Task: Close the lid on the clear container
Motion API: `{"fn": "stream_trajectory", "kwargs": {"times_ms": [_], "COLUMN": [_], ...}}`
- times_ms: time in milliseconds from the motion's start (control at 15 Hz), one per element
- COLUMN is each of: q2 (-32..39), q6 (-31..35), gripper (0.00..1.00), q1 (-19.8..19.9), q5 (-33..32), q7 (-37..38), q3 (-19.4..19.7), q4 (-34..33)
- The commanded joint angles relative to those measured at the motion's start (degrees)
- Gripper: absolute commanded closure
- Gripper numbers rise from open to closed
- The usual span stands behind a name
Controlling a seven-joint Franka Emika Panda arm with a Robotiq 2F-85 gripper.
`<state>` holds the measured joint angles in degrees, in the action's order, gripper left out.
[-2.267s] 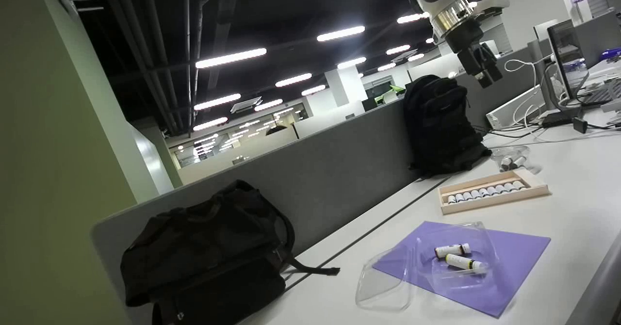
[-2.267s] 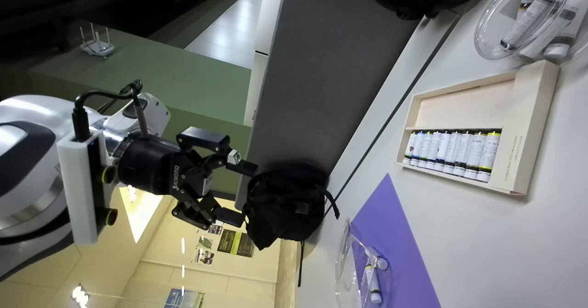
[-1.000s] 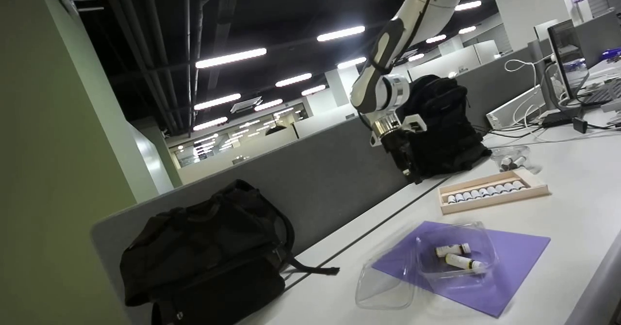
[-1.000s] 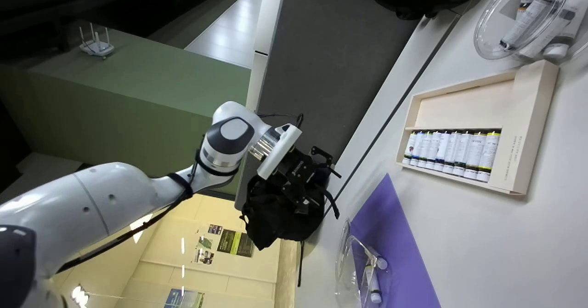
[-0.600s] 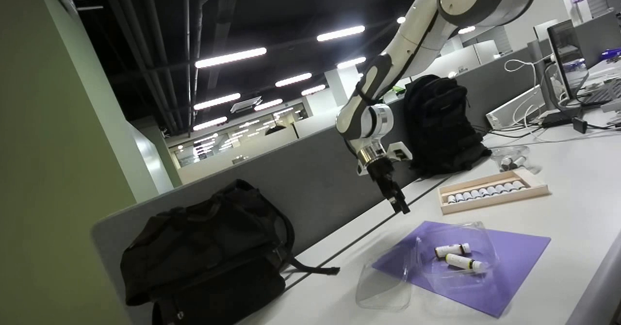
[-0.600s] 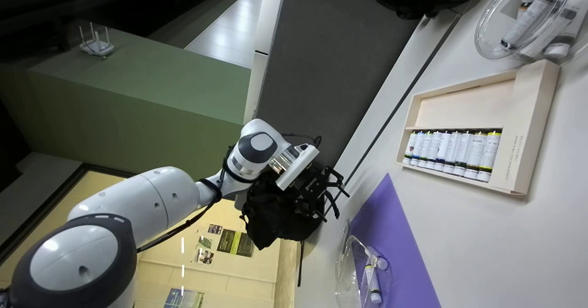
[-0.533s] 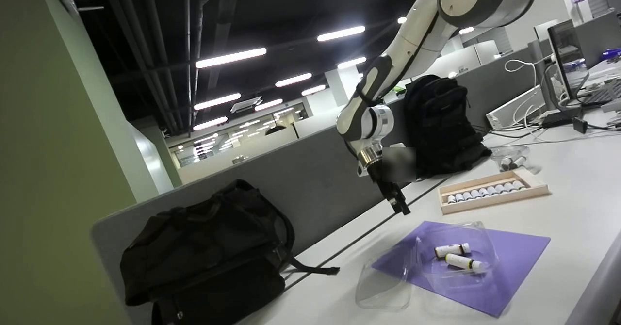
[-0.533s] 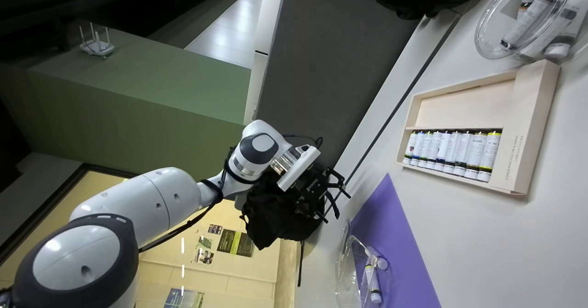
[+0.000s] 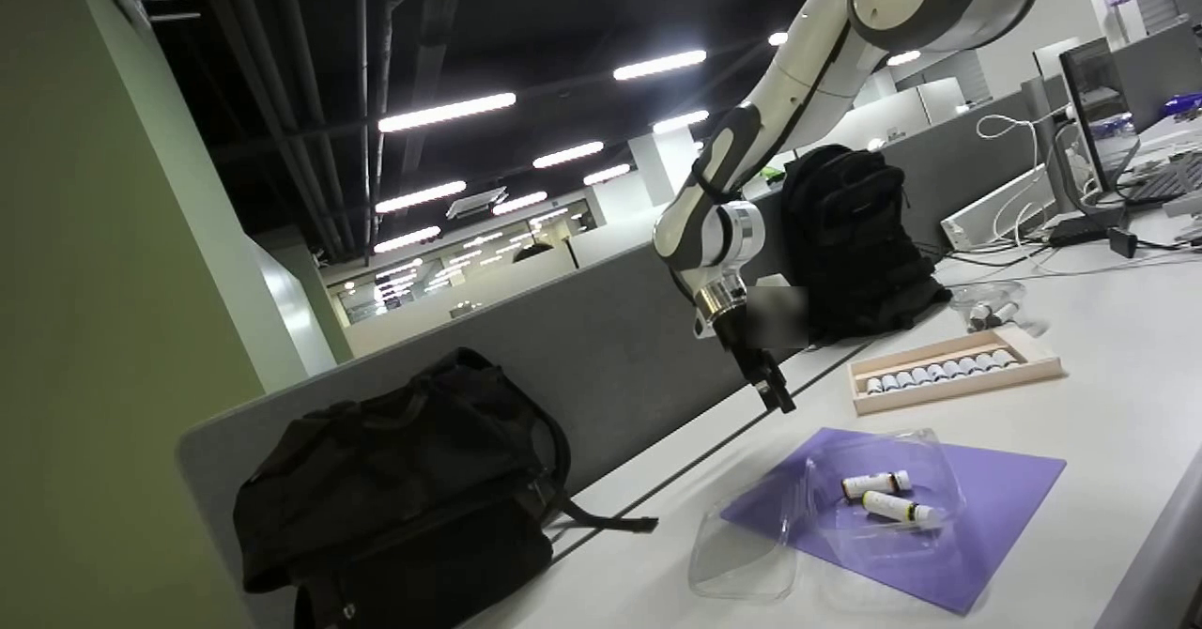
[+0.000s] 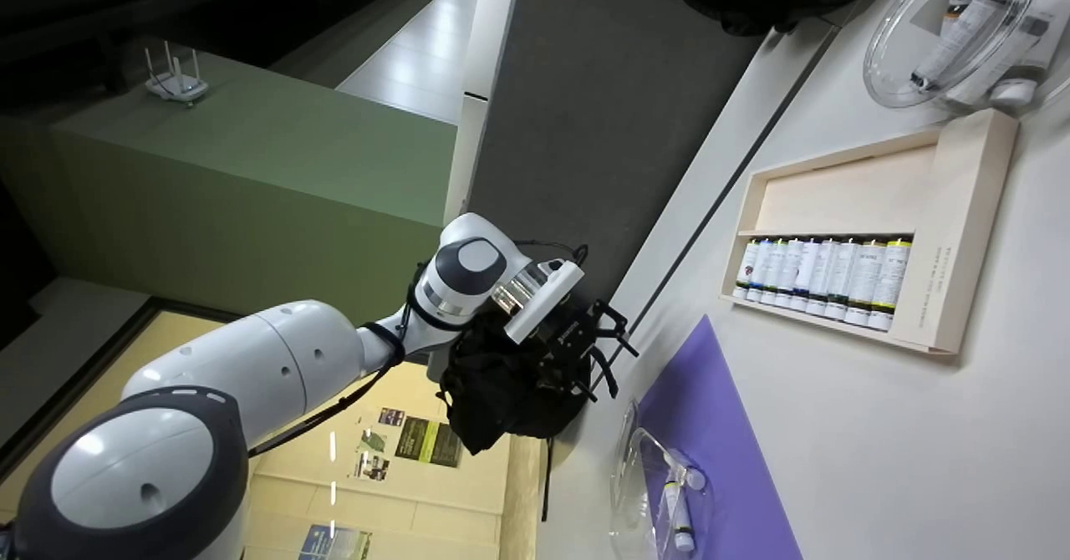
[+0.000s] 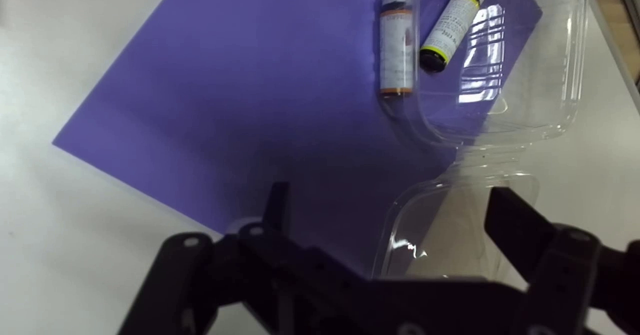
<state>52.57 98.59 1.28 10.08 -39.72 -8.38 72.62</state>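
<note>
In an exterior view, can see the lid lying flat beside the clear container, pointing away from the lower-right edge of the surface, over a corner of the purple sheet. Looks about square; cannot pick out a long axis. Looks colourless, see-through, round-cornered. In the wrist view, shows a ridged strip towards the clear container, but hides partly behind the hand, spread wide, holding nothing.

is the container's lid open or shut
Open: in the wrist view the lid lies folded out beside the container, a clear strip between them, and does not cover its top.
</note>
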Motion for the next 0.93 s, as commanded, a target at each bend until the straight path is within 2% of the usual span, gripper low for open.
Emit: {"fn": "stream_trajectory", "kwargs": {"times_ms": [0,200,333,400,867], "q2": [2.6,4.4,5.4,9.1,18.0], "q6": [3.4,7.9,8.3,6.6,-2.2], "gripper": [0.00,0.00,0.00,0.00,0.00], "q1": [1.6,2.6,3.9,4.1,4.4], "q5": [0.6,1.2,3.1,3.8,9.5], "q7": [-2.0,-4.7,-7.4,-8.2,-11.8], "q3": [-1.5,-2.5,-4.4,-5.0,-9.1], "q4": [-3.1,-4.4,-5.0,-9.5,-20.5]}}
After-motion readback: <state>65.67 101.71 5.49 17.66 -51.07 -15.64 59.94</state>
